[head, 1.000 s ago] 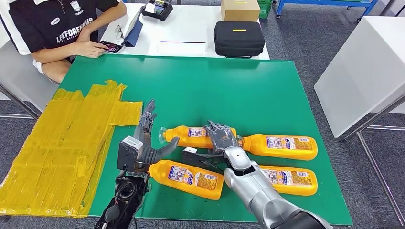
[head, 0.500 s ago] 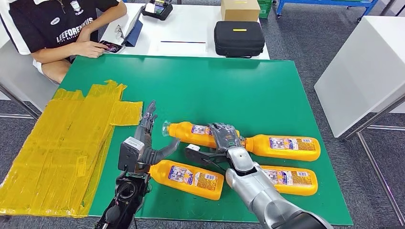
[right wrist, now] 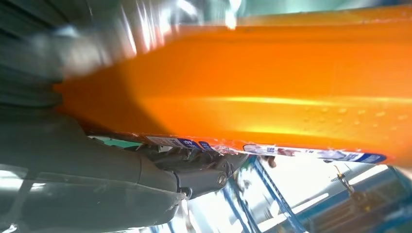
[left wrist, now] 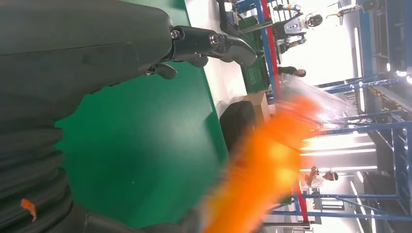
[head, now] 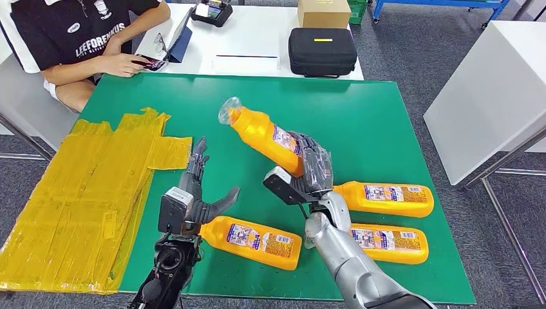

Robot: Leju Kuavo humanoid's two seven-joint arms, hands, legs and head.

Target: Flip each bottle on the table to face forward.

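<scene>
My right hand (head: 309, 172) grips an orange bottle (head: 263, 137) by its lower body and holds it tilted above the green table (head: 270, 109), clear cap up and to the far left. The same bottle (right wrist: 272, 82) fills the right wrist view, and shows as an orange blur (left wrist: 265, 170) in the left wrist view. My left hand (head: 196, 187) hovers empty over the table's near left, fingers spread. Three more orange bottles lie flat: one (head: 252, 241) just right of my left hand, one (head: 386, 198) right of my right hand, one (head: 389, 242) at the near right.
Yellow sheeting (head: 84, 199) covers the table's left edge. A person in a black shirt (head: 84, 38) sits at the far left by a white table (head: 251, 38) holding a black case (head: 322, 51) and a cardboard box (head: 323, 11). Another white table (head: 489, 90) stands to the right.
My right hand has lifted the far-left bottle off the table and swung its cap end up and away. The left hand has stayed almost still.
</scene>
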